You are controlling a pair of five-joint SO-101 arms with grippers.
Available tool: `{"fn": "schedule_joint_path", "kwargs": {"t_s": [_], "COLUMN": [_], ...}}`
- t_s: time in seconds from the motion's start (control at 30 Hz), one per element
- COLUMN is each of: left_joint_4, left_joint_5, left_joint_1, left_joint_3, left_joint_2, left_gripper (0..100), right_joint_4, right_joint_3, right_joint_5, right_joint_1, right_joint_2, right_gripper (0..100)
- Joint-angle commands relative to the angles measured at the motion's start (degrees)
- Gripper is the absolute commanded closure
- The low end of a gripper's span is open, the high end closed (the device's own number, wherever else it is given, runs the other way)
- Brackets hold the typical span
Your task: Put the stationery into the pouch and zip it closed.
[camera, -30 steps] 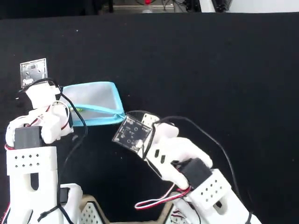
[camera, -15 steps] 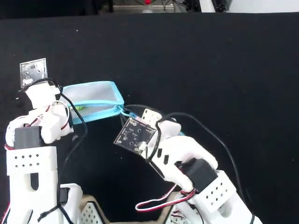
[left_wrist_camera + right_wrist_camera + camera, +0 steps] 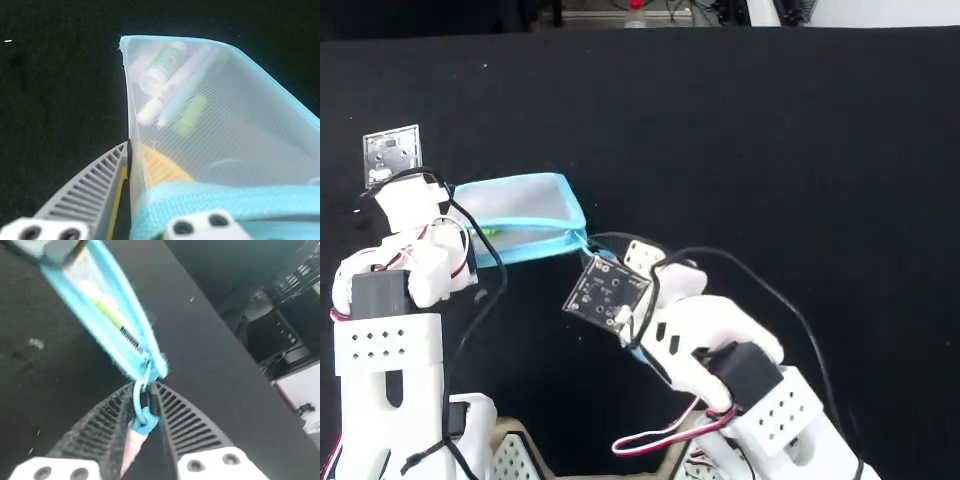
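Black table [image 3: 770, 150], pouch [image 3: 520, 205], right gripper [image 3: 143, 390] pinching zip-pull [image 3: 142, 418]

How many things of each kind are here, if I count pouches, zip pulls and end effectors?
pouch: 1
zip pull: 1
end effectors: 2, the left end effector and the right end effector
Total: 4

The high camera looks down over the whole table [image 3: 770, 120]; the left wrist camera faces the pouch [image 3: 210, 125] side-on, very near; the right one faces its zipper end. All three share the pouch.
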State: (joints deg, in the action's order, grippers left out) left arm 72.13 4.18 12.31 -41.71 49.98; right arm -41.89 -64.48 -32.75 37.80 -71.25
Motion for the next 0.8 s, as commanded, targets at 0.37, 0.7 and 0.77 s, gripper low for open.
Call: {"fn": "schedule_joint_path", "kwargs": {"t_s": [0.37, 0.7, 0.77], "left_joint_4": [0.09, 0.09, 0.09], "left_joint_5": [-0.26, -0.26, -0.26], "left_joint_1": [0.13, 0.13, 0.13], "left_joint_3": [-1.27, -1.27, -1.27], "left_joint_2": [-1.41, -1.41, -1.41], "left_gripper": [97, 97, 97], "right_joint_4": [12.22, 12.48, 14.15], "right_joint_3": [-11.47, -12.53, -13.41], "right_joint_5": [5.19, 17.93, 18.29], "right_joint_1": [-0.79, -4.48, -2.37], "right_joint_2": [-1.01, -0.48, -0.48], "right_gripper": [89.8, 74.4, 74.4]}}
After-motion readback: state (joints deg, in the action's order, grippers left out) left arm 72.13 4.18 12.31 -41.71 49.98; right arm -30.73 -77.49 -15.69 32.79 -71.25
